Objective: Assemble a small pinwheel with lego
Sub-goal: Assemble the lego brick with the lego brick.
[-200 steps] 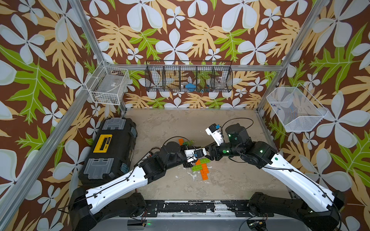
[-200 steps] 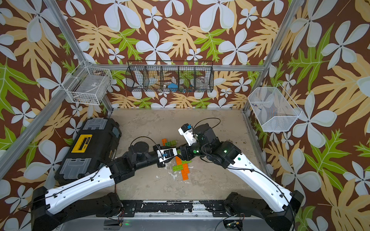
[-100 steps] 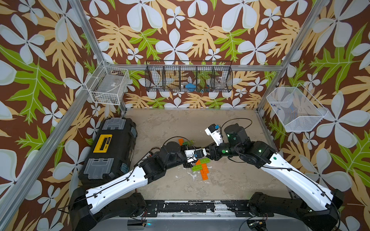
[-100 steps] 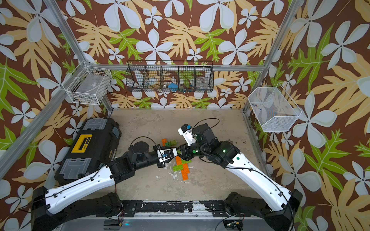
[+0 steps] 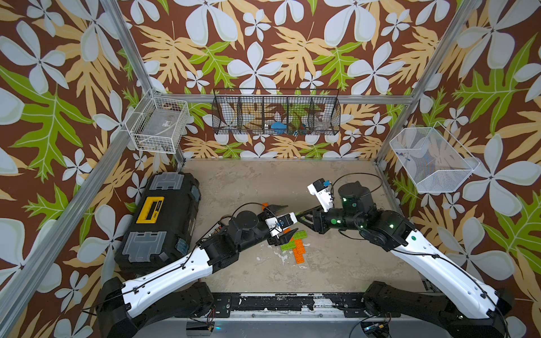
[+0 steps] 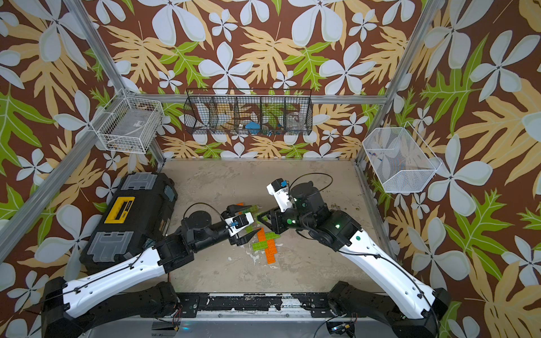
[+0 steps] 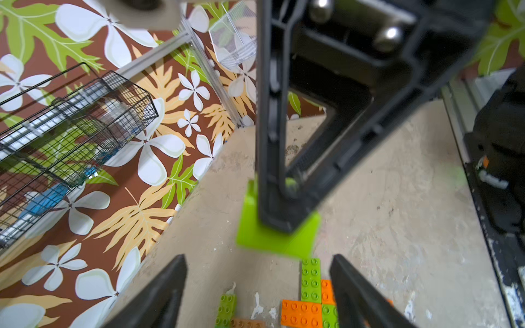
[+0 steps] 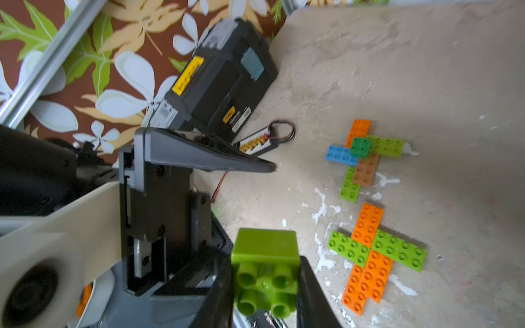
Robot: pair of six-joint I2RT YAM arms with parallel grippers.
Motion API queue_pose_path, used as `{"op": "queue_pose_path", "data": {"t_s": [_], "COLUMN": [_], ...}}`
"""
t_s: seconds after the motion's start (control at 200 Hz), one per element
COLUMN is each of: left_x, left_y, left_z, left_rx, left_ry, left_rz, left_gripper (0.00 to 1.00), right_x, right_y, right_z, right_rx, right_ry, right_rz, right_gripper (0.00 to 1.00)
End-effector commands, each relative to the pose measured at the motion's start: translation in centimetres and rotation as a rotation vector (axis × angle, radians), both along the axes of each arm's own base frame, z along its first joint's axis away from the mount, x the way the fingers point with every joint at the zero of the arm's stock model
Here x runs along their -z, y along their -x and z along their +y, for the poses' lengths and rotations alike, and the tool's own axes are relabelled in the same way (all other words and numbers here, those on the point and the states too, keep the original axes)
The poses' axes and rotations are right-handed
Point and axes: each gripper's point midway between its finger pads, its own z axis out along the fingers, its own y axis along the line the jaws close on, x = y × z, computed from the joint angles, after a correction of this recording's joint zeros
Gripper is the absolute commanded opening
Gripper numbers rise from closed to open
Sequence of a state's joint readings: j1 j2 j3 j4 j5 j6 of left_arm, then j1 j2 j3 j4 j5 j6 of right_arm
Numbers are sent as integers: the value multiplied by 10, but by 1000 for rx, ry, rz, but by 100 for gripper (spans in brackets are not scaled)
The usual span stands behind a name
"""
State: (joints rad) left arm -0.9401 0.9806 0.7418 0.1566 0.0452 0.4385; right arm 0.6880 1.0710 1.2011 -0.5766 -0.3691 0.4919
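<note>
Handover is just completing: the left hand (image 5: 291,219) is going from clenched a second ago to fully released, its black fingers (image 7: 164,289) standing wide apart with nothing between them, while the right hand (image 5: 301,216) is tightening over the same second. It is now grasping the lime green square four-stud plastic brick (image 8: 265,255) by two opposite sides, studs facing the right wrist camera. The brick is hanging in the air above the beige stained desk (image 5: 336,263), right in front of the released left hand and looking blurred in the left wrist view. The flat cross of orange and lime green studded plates (image 8: 375,255) is lying on the desk far below both hands. The smaller cluster of blue, dark green, brown, orange and lime green bricks (image 8: 360,153) is lying just beside it, untouched. Judging from this, the brick is passing to the right arm alone, probably heading for the centre of the cross as a hub, and the left hand is needing to clear out first. For writing, the black plastic toolbox with a yellow handle plate (image 5: 159,225) is showing dark print on the yellow strip plus a small yellow badge and a white sticker in the right wrist view, all too blurred to read, and no brand is reading on any brick
</note>
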Motion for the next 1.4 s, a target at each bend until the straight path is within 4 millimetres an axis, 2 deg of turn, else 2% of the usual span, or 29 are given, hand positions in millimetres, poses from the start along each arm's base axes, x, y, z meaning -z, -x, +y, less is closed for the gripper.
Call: {"op": "queue_pose_path", "data": {"t_s": [0.0, 0.085, 0.165, 0.275, 0.425, 0.52, 0.711, 0.911, 1.041, 1.391], "left_x": [-20, -3, 21, 57, 107, 128, 135, 146, 151, 151], "left_y": [1, -2, -15, -22, -20, -18, -20, -16, -13, -12], "left_z": [6, 13, 25, 40, 60, 69, 82, 78, 74, 70], "left_rx": [-39, -101, -239, -380, -497, -505, -524, -535, -515, -486], "left_ry": [226, 320, 399, 465, 550, 595, 659, 583, 537, 532], "left_rz": [119, 281, 445, 648, 923, 1037, 1090, 1135, 1140, 1137], "left_gripper": [100, 100, 100, 100, 100, 100, 100, 100, 100, 99], "right_x": [11, 37, 65, 99, 132, 156, 198, 227, 235, 252], "right_y": [-26, -40, -48, -50, -40, -32, -24, -28, -27, -28], "right_z": [-26, -48, -62, -68, -56, -44, -25, -13, -6, 7], "right_rx": [151, 235, 290, 285, 233, 222, 233, 222, 206, 212], "right_ry": [12, 104, 238, 349, 432, 535, 635, 672, 705, 711], "right_rz": [15, 57, 88, 143, 197, 211, 300, 347, 353, 381], "right_gripper": [0, 0, 0, 0, 0, 0, 0, 0, 0, 0]}}
